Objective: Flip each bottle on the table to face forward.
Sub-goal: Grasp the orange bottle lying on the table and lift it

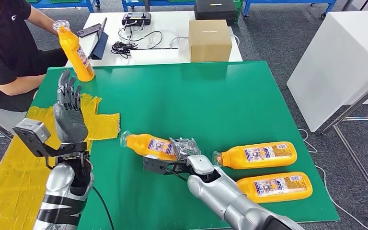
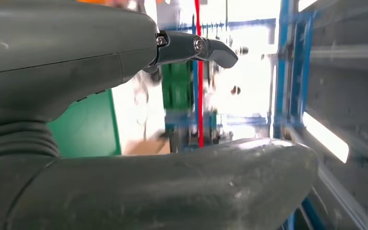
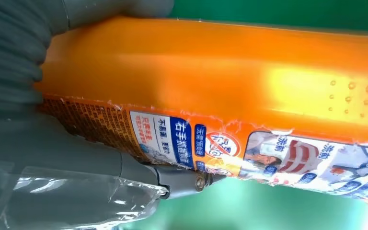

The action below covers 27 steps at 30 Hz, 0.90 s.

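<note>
- The desk (image 1: 249, 110) is covered by a smooth green mat, with crinkled yellow sheeting (image 1: 24, 158) lying over its left part.
- Two orange bottles (image 1: 256, 155) (image 1: 274, 187) are seen lying flat near the right front of the desk, labels up, one just behind the other; they are judged to be either already turned or still waiting, and which cannot be told.
- A third bottle (image 1: 149, 145) is held lying on its side near the middle front by the right hand (image 1: 184, 152), whose fingers are wrapped around its body. In the right wrist view its glossy orange plastic (image 3: 249, 72) and a printed label with torn edges are shown.
- A fourth bottle (image 1: 76, 50) is stood upright at the far left corner.
- The left hand (image 1: 68, 112) is raised above the yellow sheeting, fingers spread, holding nothing.
- The task is judged to be under way, not finished.
</note>
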Each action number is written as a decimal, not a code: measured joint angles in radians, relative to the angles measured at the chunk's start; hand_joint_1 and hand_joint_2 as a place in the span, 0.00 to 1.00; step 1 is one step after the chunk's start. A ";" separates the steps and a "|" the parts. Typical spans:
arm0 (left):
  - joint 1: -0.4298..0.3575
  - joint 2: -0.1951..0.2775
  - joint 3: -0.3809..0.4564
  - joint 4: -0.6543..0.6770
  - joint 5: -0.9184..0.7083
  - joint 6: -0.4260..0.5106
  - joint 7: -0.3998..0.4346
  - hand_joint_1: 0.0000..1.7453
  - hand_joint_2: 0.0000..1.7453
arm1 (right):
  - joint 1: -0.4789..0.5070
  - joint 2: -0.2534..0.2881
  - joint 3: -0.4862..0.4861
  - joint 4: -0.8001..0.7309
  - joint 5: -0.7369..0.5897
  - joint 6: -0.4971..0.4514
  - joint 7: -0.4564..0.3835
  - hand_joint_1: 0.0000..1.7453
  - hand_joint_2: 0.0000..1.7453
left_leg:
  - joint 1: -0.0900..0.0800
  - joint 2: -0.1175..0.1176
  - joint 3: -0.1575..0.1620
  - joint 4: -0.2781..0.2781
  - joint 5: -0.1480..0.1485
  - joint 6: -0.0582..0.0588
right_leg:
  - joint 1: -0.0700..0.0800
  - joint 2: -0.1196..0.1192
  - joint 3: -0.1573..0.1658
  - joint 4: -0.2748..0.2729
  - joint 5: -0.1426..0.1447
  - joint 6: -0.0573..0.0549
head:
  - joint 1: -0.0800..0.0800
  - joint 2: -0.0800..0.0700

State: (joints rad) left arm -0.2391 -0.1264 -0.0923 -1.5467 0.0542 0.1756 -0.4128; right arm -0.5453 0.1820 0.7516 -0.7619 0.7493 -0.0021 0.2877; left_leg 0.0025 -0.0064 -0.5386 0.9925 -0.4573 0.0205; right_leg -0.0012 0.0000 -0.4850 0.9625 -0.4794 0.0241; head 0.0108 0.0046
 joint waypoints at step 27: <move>0.389 -0.024 -0.008 -0.198 0.259 -0.333 0.044 0.00 1.00 | 0.407 -0.095 -0.122 -0.722 -0.027 -0.466 -0.342 1.00 1.00 | 0.000 -0.002 -0.011 0.001 0.001 0.001 | 0.000 -0.001 -0.011 -0.002 0.001 0.002 | 0.000 0.000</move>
State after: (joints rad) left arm 0.1496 -0.1506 -0.1006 -1.7445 0.3135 -0.1575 -0.3691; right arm -0.1380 0.0875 0.6292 -1.4837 0.7221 -0.4679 -0.0539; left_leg 0.0023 -0.0083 -0.5499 0.9931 -0.4566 0.0216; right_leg -0.0013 -0.0008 -0.4956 0.9604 -0.4781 0.0258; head 0.0103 0.0046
